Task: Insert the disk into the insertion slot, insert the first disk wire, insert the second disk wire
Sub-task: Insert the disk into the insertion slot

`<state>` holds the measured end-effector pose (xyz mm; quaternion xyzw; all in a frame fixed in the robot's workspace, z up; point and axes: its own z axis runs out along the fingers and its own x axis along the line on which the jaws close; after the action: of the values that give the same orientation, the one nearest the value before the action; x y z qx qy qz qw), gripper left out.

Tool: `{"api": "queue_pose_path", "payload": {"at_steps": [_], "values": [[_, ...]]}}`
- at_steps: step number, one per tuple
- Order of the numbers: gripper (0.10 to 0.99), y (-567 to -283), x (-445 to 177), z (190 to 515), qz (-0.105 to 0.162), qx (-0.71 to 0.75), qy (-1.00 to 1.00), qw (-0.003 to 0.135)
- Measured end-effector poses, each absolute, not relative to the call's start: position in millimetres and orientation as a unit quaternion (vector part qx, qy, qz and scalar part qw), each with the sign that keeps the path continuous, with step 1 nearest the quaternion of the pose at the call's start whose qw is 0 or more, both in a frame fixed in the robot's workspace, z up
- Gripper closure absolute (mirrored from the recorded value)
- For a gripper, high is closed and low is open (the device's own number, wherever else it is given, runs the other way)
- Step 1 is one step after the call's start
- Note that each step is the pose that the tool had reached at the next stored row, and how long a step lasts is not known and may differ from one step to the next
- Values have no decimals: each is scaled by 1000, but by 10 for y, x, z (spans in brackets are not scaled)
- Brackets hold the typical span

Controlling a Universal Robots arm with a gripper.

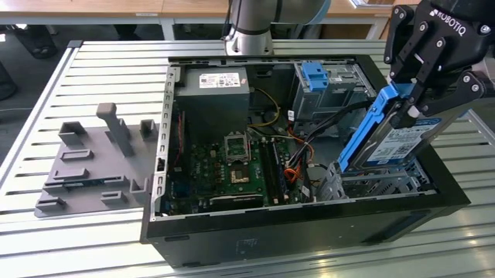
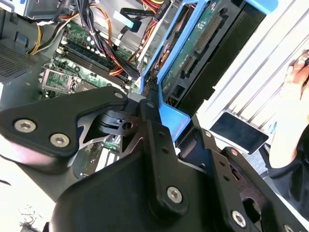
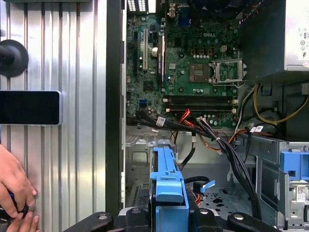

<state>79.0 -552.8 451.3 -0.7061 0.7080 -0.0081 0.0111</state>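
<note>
1. An open black computer case (image 1: 309, 231) lies on a slatted metal table (image 1: 101, 69).
2. Inside, a green motherboard (image 1: 232, 168) sits beside a grey power supply (image 1: 213, 92).
3. A taller grey cage (image 1: 340, 87) carries a blue tab (image 1: 313, 75).
4. Black cables (image 1: 332, 119) cross the interior.
5. A grey moulded fixture (image 1: 93, 168) rests on the table, at the exterior view's left of the case.

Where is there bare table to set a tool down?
Slatted table is bare beyond the grey fixture and on its near side. Crowded: cables by the insertion slot, where the gripper holds the disk.
</note>
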Motion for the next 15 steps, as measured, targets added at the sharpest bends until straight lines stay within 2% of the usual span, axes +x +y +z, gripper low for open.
{"api": "queue_pose_path", "payload": {"at_steps": [15], "values": [[718, -5498, 797, 4424, -8, -706, 708, 11]]}}
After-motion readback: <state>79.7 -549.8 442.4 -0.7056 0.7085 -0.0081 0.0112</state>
